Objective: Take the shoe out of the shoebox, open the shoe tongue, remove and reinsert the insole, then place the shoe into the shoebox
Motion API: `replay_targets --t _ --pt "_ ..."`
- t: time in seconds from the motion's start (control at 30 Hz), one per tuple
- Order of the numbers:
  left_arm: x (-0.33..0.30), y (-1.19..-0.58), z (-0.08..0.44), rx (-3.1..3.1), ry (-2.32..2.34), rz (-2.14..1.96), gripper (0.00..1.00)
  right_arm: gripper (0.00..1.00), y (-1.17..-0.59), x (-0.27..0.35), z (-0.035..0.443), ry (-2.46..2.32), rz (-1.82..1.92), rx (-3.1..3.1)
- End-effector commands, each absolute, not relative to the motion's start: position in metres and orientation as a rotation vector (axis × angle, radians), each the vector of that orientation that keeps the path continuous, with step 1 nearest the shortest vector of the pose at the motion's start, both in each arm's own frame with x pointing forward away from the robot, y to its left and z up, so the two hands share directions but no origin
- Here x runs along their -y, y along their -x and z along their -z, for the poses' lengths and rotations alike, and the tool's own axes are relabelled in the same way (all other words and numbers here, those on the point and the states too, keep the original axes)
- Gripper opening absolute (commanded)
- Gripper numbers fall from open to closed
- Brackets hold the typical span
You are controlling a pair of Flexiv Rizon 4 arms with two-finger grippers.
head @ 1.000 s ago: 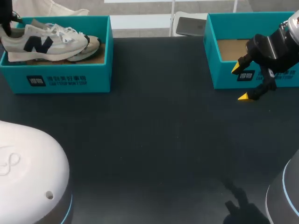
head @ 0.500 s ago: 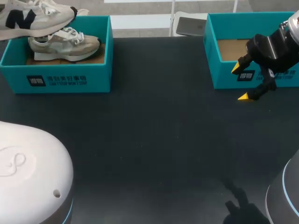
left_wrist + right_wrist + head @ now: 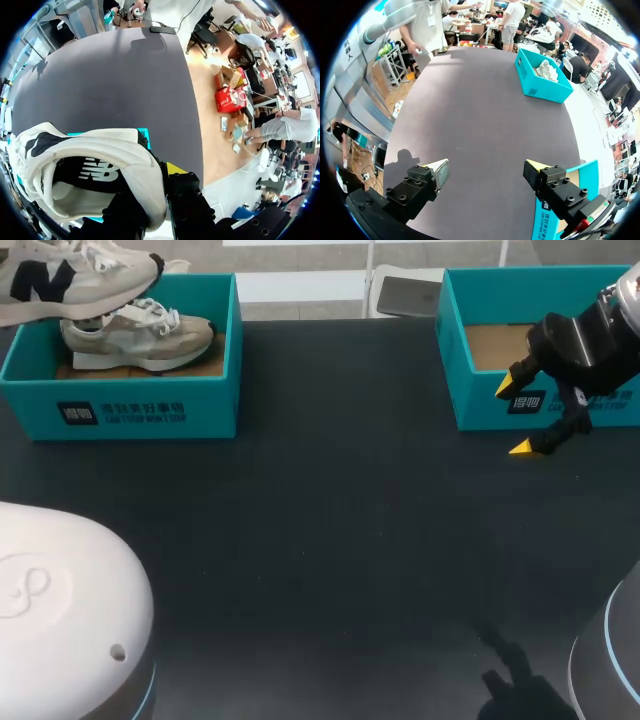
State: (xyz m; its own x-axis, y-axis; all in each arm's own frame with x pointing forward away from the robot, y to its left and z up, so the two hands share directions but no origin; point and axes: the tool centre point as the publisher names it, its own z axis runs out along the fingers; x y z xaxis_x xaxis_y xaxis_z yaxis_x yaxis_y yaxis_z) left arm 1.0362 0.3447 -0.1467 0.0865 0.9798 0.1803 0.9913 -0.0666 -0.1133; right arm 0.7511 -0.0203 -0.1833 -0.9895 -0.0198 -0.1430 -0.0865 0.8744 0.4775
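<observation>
A white sneaker (image 3: 70, 275) with a dark logo hangs above the far left corner of the left teal shoebox (image 3: 120, 405), toe pointing right. A second, beige sneaker (image 3: 135, 340) lies inside that box. In the left wrist view my left gripper (image 3: 154, 186) is shut on the white sneaker's (image 3: 90, 150) heel collar, one finger inside the shoe and one outside. The left gripper is out of the head view. My right gripper (image 3: 520, 418) stands open with nothing between its fingers, in front of the right teal shoebox (image 3: 480, 405); the right wrist view shows this gripper (image 3: 487, 170) the same way.
The right shoebox holds only its brown cardboard floor (image 3: 495, 345). A dark flat phone-like object (image 3: 405, 295) lies at the table's back edge between the boxes. My left arm's white housing (image 3: 60, 610) fills the near left corner. The dark tabletop (image 3: 330, 520) spreads between the boxes.
The white sneaker has risen out of the left shoebox, up and to the left, uncovering the beige sneaker beneath it. The right arm has not moved.
</observation>
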Motion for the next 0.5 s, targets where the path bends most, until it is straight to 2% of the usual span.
replay_targets --t 0.03,0.5 --pt "-0.313 -0.991 0.151 1.995 2.167 0.260 0.00 1.00 -0.751 0.020 0.184 0.082 -0.748 -2.912" --pt "-0.244 -0.913 0.126 2.189 1.822 0.305 0.00 1.00 -0.751 0.020 0.184 0.082 -0.748 -2.912"
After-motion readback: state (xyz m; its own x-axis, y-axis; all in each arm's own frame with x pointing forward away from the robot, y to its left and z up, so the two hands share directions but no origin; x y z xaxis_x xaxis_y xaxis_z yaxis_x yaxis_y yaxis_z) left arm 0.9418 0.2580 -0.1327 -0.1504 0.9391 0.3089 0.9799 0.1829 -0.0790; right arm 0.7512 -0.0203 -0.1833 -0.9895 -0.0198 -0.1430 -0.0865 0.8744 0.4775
